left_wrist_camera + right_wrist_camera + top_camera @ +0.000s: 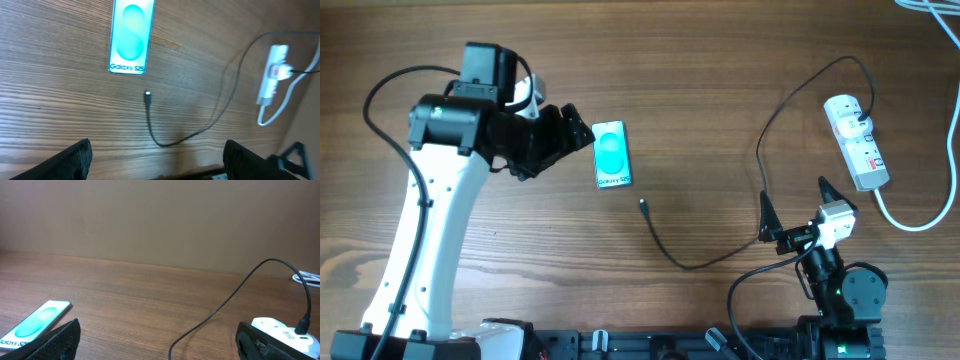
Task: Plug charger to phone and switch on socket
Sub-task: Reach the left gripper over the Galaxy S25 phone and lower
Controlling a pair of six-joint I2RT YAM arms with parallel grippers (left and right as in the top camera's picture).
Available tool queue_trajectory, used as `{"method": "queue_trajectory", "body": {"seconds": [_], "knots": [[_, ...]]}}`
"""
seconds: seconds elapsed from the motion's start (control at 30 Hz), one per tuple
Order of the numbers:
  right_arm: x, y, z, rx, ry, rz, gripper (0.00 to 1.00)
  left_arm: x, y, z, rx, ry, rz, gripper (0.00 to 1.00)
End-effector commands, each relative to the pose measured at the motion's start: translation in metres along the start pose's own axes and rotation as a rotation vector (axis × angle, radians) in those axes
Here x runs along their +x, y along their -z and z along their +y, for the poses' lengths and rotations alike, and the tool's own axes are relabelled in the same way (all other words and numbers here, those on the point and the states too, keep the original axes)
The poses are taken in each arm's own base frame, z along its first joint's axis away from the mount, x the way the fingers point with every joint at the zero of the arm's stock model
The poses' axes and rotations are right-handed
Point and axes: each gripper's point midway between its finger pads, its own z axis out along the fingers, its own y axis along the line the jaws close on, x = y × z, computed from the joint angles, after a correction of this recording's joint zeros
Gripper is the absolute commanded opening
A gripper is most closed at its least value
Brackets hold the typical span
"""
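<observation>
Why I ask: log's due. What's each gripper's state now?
Left gripper: open, empty.
Right gripper: open, empty.

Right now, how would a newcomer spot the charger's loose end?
On the wooden table, find the phone with the bright teal screen. Just past its text end, not touching it, lies the charger tip. It is the small metal-tipped end of a thin black cable, unlike the thick white cord of the socket.
</observation>
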Motion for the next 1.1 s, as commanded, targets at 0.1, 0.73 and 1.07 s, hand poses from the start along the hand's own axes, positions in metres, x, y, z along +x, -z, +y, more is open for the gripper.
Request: {"method": "queue_trajectory", "body": {"seconds": [0.1,0.73,1.07], "knots": [[-0.001,0.000,-0.003,0.016,0.012,-0.005,1.00,0.008,-0.034,0.020,-0.200,0.022,-0.023,0.95],[-0.001,0.000,-0.003,0.017,0.012,-0.005,1.00,0.002,-0.176,0.050,-0.445,-0.016,0.048,1.00],[-0.001,0.000,-0.003,0.017,0.011,-0.005,1.00,-0.030,-0.212,0.044,-0.406,-0.043,-0.062,1.00]]}}
